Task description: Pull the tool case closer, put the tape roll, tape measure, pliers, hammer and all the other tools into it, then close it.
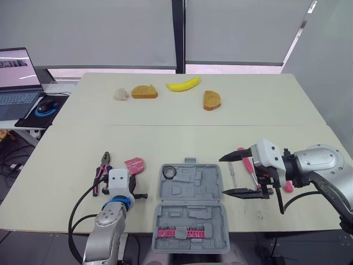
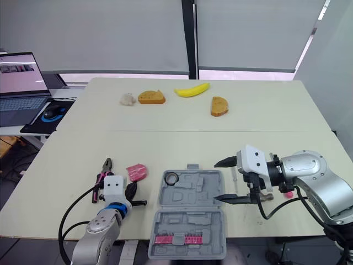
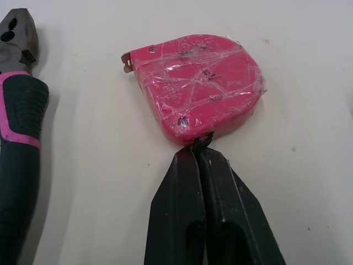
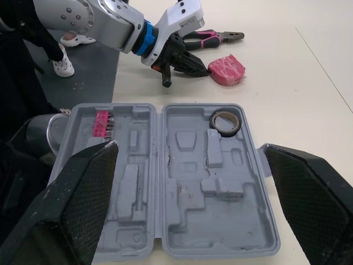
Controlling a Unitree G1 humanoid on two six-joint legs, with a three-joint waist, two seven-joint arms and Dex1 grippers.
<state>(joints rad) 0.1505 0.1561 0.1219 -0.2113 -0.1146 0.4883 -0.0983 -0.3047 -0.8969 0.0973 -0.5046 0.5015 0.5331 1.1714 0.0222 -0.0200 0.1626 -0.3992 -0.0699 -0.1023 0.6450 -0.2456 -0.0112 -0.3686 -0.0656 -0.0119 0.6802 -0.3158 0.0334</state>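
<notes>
Grey tool case (image 4: 182, 182) lies unfolded flat on the pale surface (image 4: 309, 99), both halves facing up. Tape roll (image 4: 225, 122) sits in a corner recess of one half; pink bit strip (image 4: 102, 122) in the other half. Right end effector (image 4: 190, 147) has its fingers spread wide, both on the right side of the case. Left end effector (image 4: 203, 70), fingers pressed together, has its tip just beside the pink tape measure (image 4: 227, 70). Pliers (image 4: 212, 37) lie near, beyond it.
</notes>
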